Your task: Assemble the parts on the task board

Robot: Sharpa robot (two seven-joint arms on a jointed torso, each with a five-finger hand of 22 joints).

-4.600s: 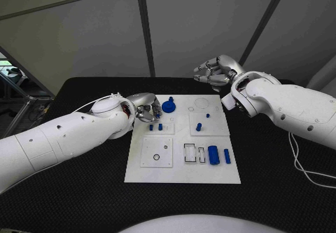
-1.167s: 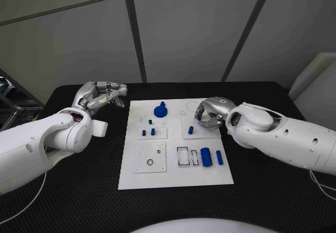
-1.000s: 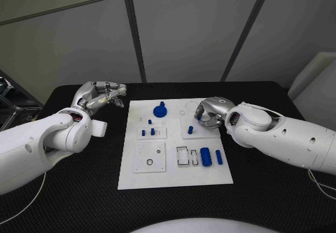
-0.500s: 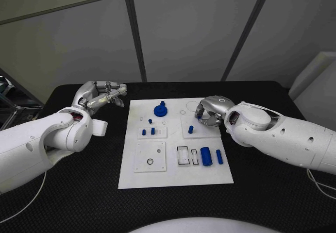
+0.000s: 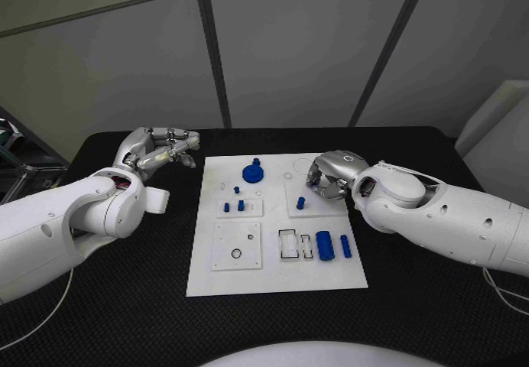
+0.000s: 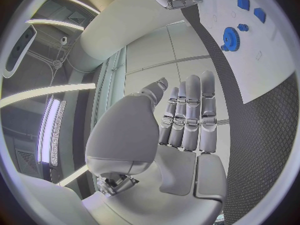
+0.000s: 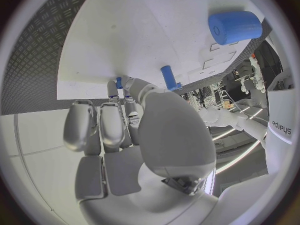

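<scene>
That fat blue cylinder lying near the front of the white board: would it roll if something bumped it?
Probably. The blue cylinder lies on its round side on the task board, so a sideways nudge might roll it. It looks like stiff, smooth plastic, likely light and perhaps a little slippery.

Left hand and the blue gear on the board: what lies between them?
In the head view, only bare black table and the white board's edge lie between the left hand and the blue gear.

— What was hidden at the right hand [image 5: 329, 174]?
— Its fingertips were screened by its own back; whether the small blue peg [image 7: 119, 82] was pinched could not be told.
— And the task board [image 6: 262, 60]?
— It was cut off by the circle's rim.
</scene>
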